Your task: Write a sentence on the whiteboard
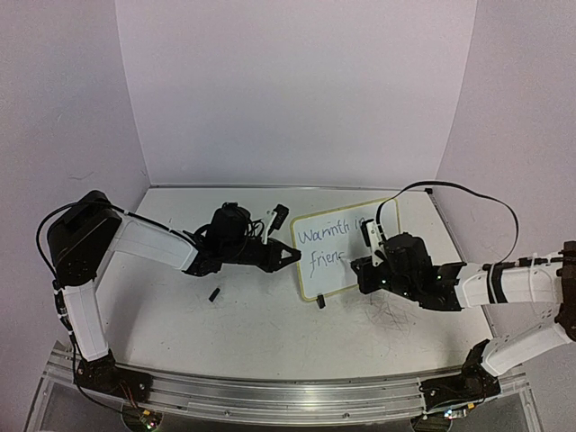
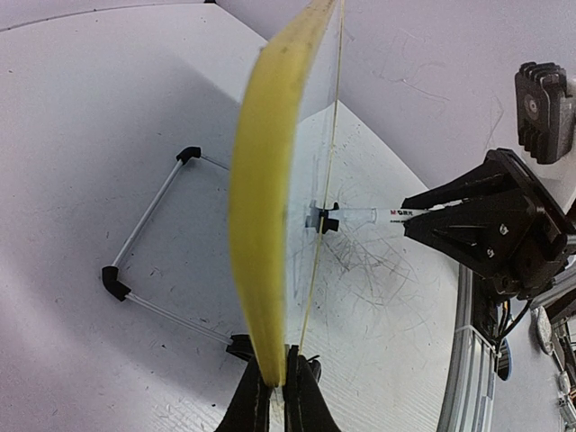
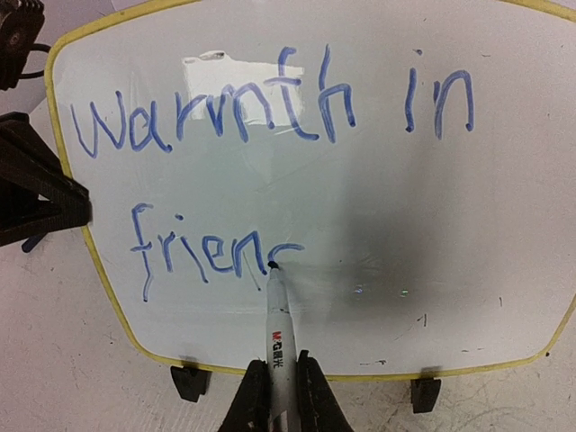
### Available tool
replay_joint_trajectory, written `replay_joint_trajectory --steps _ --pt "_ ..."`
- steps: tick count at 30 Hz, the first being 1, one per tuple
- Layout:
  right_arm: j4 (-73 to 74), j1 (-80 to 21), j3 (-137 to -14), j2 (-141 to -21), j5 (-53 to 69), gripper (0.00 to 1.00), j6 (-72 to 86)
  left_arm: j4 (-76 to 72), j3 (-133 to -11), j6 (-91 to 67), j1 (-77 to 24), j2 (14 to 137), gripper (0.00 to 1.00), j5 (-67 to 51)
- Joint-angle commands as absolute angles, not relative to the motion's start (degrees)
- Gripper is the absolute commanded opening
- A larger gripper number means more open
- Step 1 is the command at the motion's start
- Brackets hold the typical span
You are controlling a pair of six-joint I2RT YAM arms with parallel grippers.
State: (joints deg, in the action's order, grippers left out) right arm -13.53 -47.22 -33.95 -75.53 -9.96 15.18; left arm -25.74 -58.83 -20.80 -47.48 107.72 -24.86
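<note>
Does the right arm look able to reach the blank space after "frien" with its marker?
Probably yes: the marker in the right gripper touches the whiteboard there, and nothing covers the space beside it.

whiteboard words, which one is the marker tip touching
The unfinished "frien" on the lower line: the marker tip sits at its last stroke, while "Warmth" and "in" lie above, clear of it.

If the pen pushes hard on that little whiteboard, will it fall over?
Probably not: the whiteboard stands on a wide rod frame that reaches out behind it, so it looks well propped. The left gripper pinches its edge, which likely steadies it. It seems stiff: its face looks flat where the marker touches.
</note>
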Motion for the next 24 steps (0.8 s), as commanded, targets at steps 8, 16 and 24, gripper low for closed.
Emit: replay_joint_trajectory --steps 8,16,24 --pt "-11.78 -47.15 -34.52 -74.67 -14.23 0.0 15.63 -18.46 -58.28 -18.19 -48.34 108.26 0.0 -24.52" --pt "-15.28 -46.95 -35.52 -74.41 -15.39 0.0 14.68 -18.42 -58.7 -18.35 -48.31 108.62 0.0 -24.72" --pt "-17.47 -46.57 -37.53 -75.9 -15.35 0.0 13.63 -18.37 -58.62 -18.37 -48.34 108.28 0.0 -24.58"
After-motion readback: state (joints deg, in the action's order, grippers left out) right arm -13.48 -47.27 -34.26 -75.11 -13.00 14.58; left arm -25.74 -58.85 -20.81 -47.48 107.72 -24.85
